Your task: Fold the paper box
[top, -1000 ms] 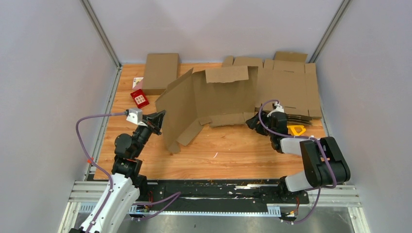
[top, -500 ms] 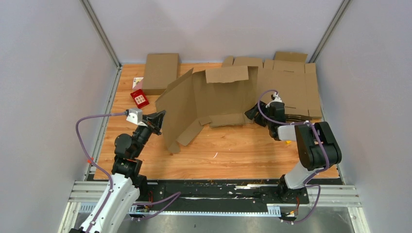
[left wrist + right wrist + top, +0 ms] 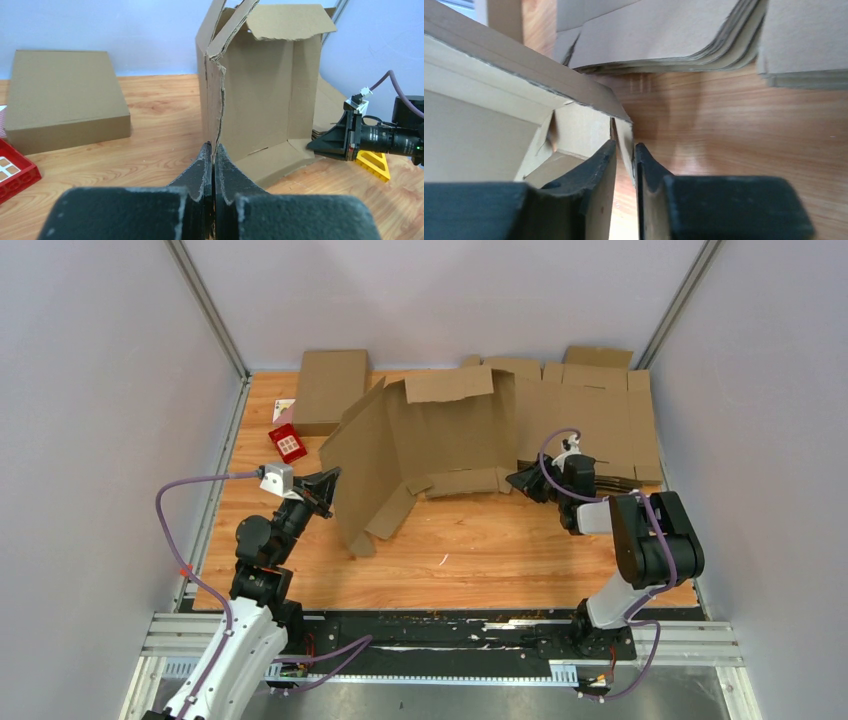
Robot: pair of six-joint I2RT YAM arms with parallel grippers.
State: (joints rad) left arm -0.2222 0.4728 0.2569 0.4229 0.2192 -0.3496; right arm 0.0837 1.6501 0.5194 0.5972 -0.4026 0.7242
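Now my right gripper (image 3: 625, 146) has pinched in from wide to a narrow slot. A bottom-corner flap of the paper box (image 3: 440, 435) stands between its jaws, so I read that as a grip just taken. My left gripper (image 3: 214, 150) stays clamped fully together on the edge of the box's left wall, as before. The box stands half-raised mid-table, just in front of the pile of blanks (image 3: 600, 420), and its back wall with the top flap has shifted a little to the left. With both ends held, I judge I can start squaring the walls.
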